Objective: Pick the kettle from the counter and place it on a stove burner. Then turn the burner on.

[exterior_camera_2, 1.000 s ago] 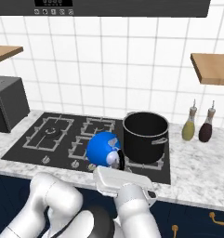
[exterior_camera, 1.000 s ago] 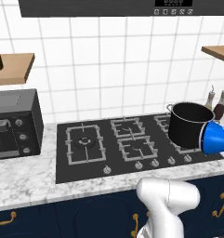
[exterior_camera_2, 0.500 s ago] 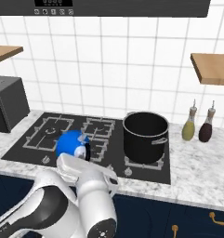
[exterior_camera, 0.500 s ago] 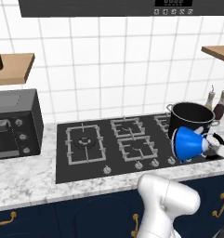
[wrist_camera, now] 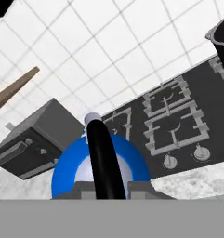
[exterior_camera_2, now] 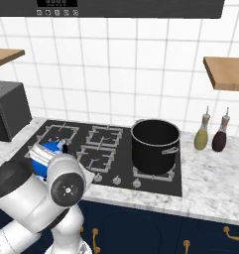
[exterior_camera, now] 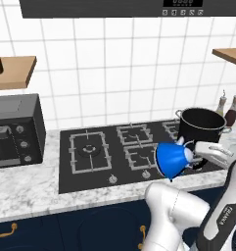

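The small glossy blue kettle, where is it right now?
The small glossy blue kettle is held tilted in the gripper above the front of the black glass cooktop, just left of the big black stockpot.

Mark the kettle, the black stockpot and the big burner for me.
kettle point(exterior_camera: 171, 159), left base view, blue body.
black stockpot point(exterior_camera_2: 153, 149), right base view, front wall.
stove burner point(exterior_camera: 88, 151), left base view, grate centre.

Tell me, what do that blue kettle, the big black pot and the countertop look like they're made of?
The kettle, held tilted in the hand, looks like glossy blue enamel or painted metal, with a matte black handle. The pot reads as dark metal with a dull sheen and grey side handles. The countertop looks like polished marble: white with grey veining.
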Robot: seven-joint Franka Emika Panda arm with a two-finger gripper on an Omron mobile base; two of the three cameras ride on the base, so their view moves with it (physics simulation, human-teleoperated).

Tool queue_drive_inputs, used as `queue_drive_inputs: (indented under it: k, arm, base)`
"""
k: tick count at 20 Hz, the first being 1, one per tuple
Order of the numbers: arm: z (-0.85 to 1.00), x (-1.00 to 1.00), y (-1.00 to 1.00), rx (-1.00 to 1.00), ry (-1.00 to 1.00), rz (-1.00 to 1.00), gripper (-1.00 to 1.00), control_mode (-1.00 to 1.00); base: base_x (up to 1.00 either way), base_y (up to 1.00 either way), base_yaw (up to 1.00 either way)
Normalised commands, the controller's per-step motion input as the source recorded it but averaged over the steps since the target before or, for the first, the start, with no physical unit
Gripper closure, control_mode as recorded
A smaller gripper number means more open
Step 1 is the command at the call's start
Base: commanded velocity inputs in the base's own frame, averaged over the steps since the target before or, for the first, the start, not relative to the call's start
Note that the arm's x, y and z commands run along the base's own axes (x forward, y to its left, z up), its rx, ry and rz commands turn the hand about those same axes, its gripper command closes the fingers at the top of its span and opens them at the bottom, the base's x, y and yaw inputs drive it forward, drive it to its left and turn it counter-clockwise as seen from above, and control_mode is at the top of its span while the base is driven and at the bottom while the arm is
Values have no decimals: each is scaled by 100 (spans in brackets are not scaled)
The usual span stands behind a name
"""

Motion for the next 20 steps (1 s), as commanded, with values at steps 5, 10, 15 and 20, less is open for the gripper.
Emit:
queue_drive_inputs:
  k: [5,10,15,20]
  arm:
    - [1,58,100,-19,20,-17,100,-100]
    - [-6,61,100,-39,8,-27,100,-100]
    - [-42,58,96,-10,-15,-17,100,-100]
    - [-6,100,100,3,3,-18,100,-100]
  base:
    - [0,0,0]
    - [0,0,0]
    - [0,0,0]
    - [0,0,0]
